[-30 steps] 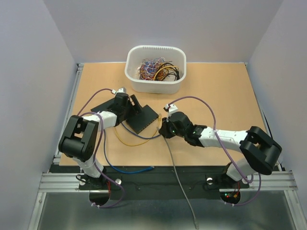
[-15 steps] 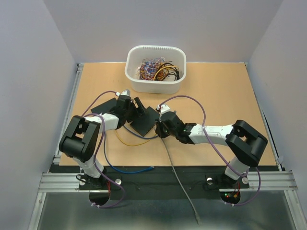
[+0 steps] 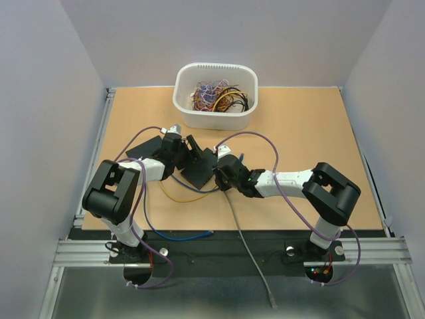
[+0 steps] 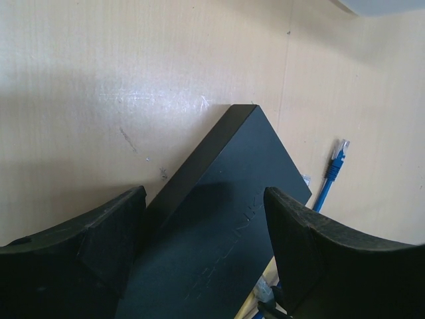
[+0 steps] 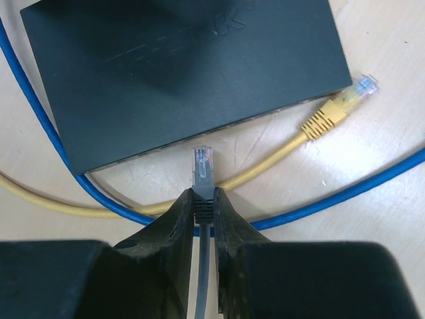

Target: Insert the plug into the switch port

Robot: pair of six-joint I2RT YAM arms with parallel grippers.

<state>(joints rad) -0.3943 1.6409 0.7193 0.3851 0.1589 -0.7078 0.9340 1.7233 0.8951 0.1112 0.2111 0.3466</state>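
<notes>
The black switch [image 3: 200,170] lies flat at mid-table; its port side faces my right gripper [image 5: 204,199]. That gripper is shut on the boot of the grey plug [image 5: 203,165], whose clear tip points at the switch [image 5: 179,60] and stops a short gap from its port edge. From the plug the grey cable [image 3: 247,242] trails back off the near edge. My left gripper [image 4: 206,232] hangs open over the switch's [image 4: 219,219] far end, one finger [image 4: 86,246] at each side, and I cannot tell whether they touch it.
A yellow cable with its plug [image 5: 330,114] and a blue cable [image 5: 372,183] loop on the table just under the grey plug. A blue plug [image 4: 337,158] lies beside the switch. A white bin [image 3: 214,114] of tangled cables stands behind. A flat black piece [image 3: 143,146] lies at the left.
My right arm has lowered the grey plug beside the switch's port side. The left gripper has moved right over the switch, which has turned a little.
</notes>
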